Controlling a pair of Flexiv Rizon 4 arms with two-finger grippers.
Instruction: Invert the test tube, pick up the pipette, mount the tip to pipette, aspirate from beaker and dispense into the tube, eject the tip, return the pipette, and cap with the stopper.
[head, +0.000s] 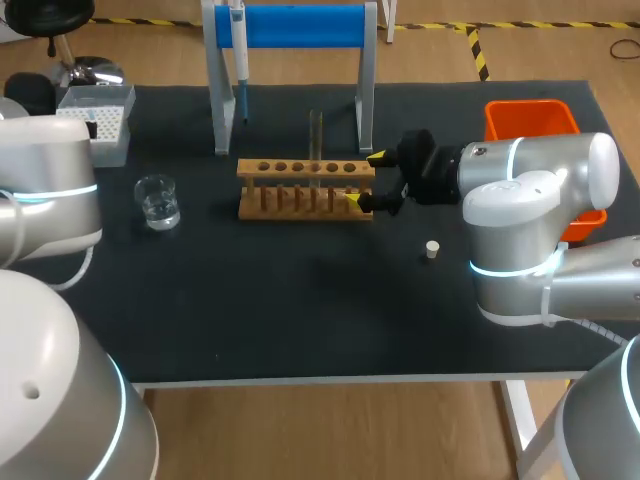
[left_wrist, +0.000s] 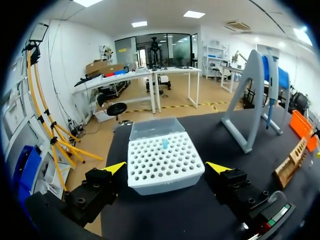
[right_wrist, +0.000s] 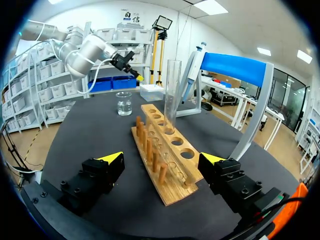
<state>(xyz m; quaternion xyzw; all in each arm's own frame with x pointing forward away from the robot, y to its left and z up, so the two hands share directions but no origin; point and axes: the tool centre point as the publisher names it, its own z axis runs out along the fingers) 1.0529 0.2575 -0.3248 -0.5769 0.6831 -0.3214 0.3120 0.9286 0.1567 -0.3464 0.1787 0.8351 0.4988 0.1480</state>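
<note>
"Right wrist view, nearest thing first: what do you have?"

"The right end effector (right_wrist: 162, 158), fingers spread wide. The near end of the wooden rack (right_wrist: 172, 145) lies between them, and neither finger touches it."

"And the test tube?"

"The test tube (right_wrist: 172, 90) stands upright in one of the rack's holes, further along from the fingers. Beyond the rack's far end sits the beaker (right_wrist: 123, 103) with clear liquid in it, and past that the tip box (right_wrist: 151, 91). The pipette (right_wrist: 192, 70) hangs on the blue-topped stand (right_wrist: 235, 67), off to the rack's side."

"Does the head view agree?"

"Yes. Closest to the robot, the stopper (head: 432, 249) lies alone on the dark table (head: 300, 310), apart from the rack (head: 300, 190). The right end effector (head: 364, 178) straddles the rack's right end. Behind it the test tube (head: 316, 140) rises from the rack, and an orange bin (head: 530, 120) sits at the right, behind the arm. The beaker (head: 157, 200) is left of the rack, the tip box (head: 95, 120) at the far left, and the pipette (head: 240, 60) furthest back."

"The left arm?"

"In the left wrist view the left end effector (left_wrist: 167, 167) is also spread, with the tip box (left_wrist: 165, 165) showing between its fingers, untouched. One blue tip (left_wrist: 165, 143) stands in the box."
</note>
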